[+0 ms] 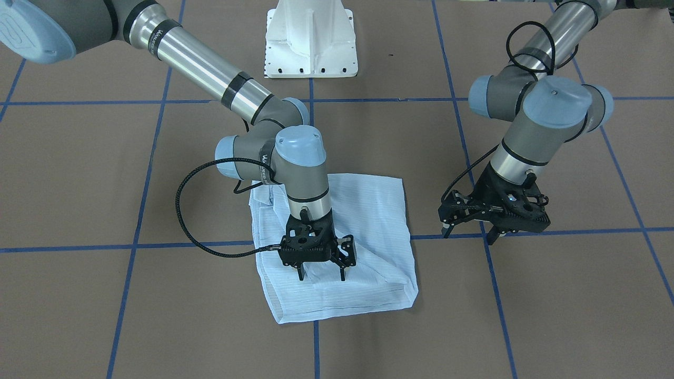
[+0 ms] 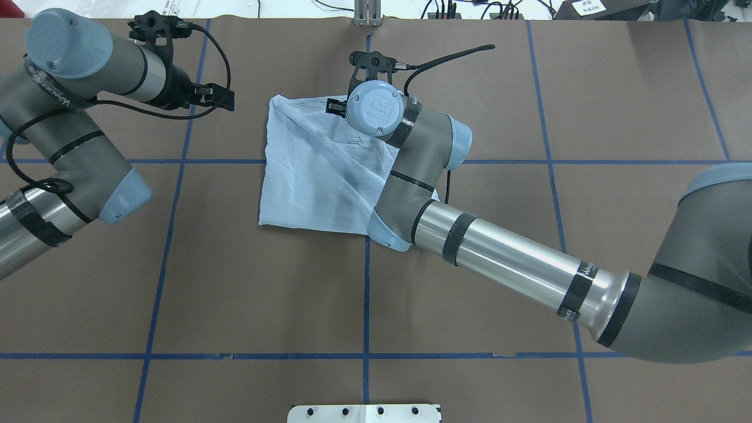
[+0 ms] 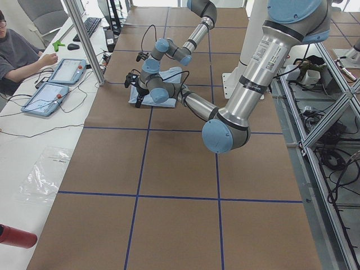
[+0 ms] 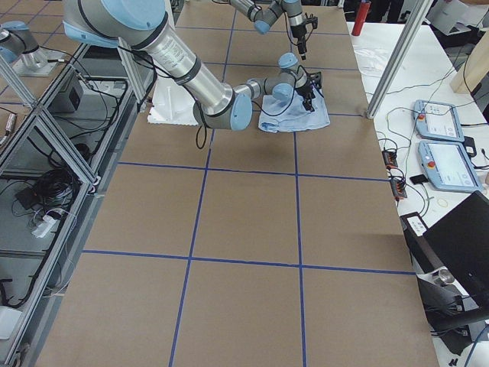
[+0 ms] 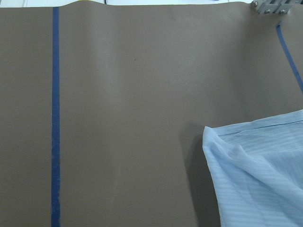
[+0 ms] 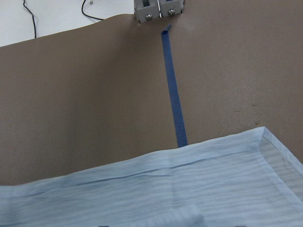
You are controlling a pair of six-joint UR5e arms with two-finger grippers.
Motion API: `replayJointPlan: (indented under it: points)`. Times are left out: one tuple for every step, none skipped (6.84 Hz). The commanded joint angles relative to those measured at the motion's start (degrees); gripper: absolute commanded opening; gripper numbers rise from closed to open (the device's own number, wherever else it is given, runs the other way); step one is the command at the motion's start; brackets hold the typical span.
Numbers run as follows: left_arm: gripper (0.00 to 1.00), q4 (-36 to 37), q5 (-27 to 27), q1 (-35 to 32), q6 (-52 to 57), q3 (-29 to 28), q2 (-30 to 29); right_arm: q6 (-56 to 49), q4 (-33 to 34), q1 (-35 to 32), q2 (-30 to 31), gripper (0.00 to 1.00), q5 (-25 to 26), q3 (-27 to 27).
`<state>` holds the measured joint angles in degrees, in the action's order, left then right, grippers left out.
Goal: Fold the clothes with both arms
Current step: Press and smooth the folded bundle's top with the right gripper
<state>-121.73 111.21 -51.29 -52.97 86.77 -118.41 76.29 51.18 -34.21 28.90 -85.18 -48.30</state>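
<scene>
Shirt (image 1: 368, 210) folded roughly square, pale-blue, striped, crinkled.

a sheet of brown paper (image 1: 79, 173) covers the whole table, ruled into big squares by strips of blue tape (image 1: 68, 247). a white metal pedestal (image 1: 310, 39) stands midway along one long edge. at the white side bench (image 3: 17, 152) opposite, a seated person in a grey top (image 3: 19, 53) reaches toward two flat tablets with pale-blue screens (image 3: 67, 70). a black keyboard (image 3: 90, 27) lies farther along the bench, and a crumpled clear plastic bag (image 3: 42, 174) and a red cylinder (image 3: 14, 236) lie nearer.
</scene>
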Motion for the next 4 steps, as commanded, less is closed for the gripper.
replayJointPlan:
  points:
    - [1.00,0.00,0.06,-0.04,-0.03,0.16,0.02,2.35,-0.20,0.20,-1.65,0.28,0.46,2.15]
    - [1.00,0.00,0.06,-0.04,-0.03,0.33,0.02,2.54,-0.20,0.46,-1.65,0.09,0.98,3.03]
    - [1.00,0.00,-0.03,-0.13,-0.03,0.33,0.02,2.46,-0.20,0.46,-1.65,0.00,1.16,3.04]
    - [1.00,0.00,0.06,-0.04,-0.03,0.33,0.37,2.46,-0.12,0.46,-1.65,0.00,1.16,3.04]
